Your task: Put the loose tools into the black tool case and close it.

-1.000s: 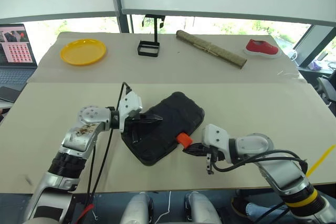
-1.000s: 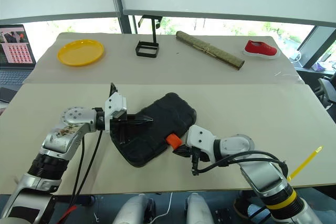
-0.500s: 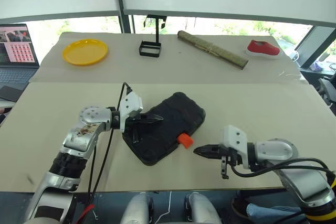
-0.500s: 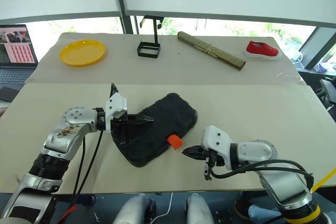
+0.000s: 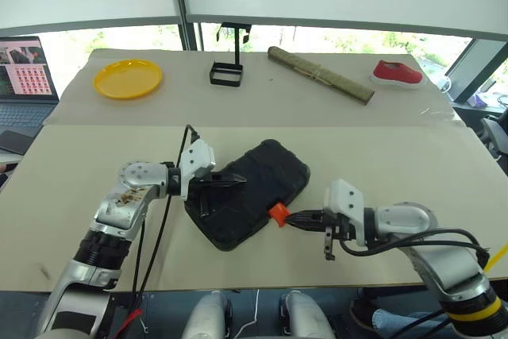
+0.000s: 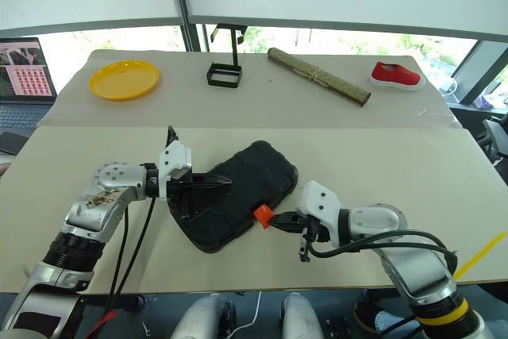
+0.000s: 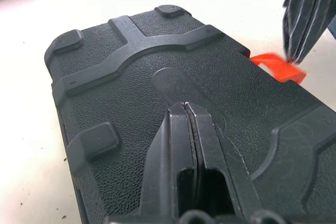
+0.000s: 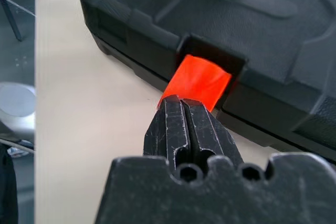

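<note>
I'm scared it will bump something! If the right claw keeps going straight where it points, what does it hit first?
Most likely the orange latch on the black tool case. The right claw is shut, and its tips sit right at the latch, perhaps already touching it.

Left gripper, right gripper: fingers together

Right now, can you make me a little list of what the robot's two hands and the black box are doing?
case: black tool case, lid down, lying on the table
latch: orange latch, sticking out from the case's near edge
left end effector: shut, tips resting on the lid
right end effector: shut, tips at the latch
far side of the table: yellow plate, red shoe
</note>
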Robot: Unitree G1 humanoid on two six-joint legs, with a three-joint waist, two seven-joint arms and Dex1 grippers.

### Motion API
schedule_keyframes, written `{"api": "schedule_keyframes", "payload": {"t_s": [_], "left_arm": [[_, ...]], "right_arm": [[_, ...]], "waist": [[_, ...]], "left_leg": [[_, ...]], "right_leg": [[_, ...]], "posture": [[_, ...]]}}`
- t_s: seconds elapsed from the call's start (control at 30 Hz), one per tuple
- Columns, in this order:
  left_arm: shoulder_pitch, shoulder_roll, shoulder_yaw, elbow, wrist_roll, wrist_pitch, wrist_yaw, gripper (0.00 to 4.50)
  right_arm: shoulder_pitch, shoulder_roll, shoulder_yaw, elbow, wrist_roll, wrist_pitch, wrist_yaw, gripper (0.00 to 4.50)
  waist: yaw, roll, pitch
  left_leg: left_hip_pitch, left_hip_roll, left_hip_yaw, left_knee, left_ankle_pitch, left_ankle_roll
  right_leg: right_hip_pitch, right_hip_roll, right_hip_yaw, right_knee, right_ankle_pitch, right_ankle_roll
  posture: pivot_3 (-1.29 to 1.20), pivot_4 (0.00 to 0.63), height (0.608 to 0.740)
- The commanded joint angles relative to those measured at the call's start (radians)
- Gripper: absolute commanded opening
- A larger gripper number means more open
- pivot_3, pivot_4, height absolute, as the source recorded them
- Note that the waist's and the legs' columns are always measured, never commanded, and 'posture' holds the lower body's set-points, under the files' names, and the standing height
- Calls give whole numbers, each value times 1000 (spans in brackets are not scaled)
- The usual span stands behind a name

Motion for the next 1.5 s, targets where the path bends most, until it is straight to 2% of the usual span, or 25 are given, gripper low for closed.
{"api": "schedule_keyframes", "payload": {"t_s": [0.03, 0.63, 0.9, 1.5], "left_arm": [[23, 13, -12, 25, 27, 15, 4, 57], [24, 17, -9, 24, 26, 18, 5, 57], [23, 16, -13, 30, 28, 13, 4, 57], [71, 43, -62, 90, 73, 37, -21, 57]], "right_arm": [[-24, 17, 11, 21, -23, -53, 0, 0], [-52, 126, 12, 57, -45, -102, -22, 0], [-53, 111, 68, 101, -146, -133, -17, 0], [-138, 230, 97, 164, -188, -144, -61, 0]], "waist": [[0, 0, 0], [-11, 0, 0], [-18, 0, 0], [-28, 2, -1]], "left_leg": [[0, 0, 0, 0, 0, 0], [0, 1, 0, 0, 0, 0], [1, 1, 0, -1, 0, 0], [5, 1, 1, -3, 1, -1]], "right_leg": [[0, 0, 0, 0, 0, 0], [0, 1, 0, 1, 0, 0], [0, 1, 0, 1, 0, -1], [0, 2, 3, 3, -1, -2]], "posture": [[0, 150, 740], [0, 150, 740], [0, 150, 740], [0, 150, 740]]}}
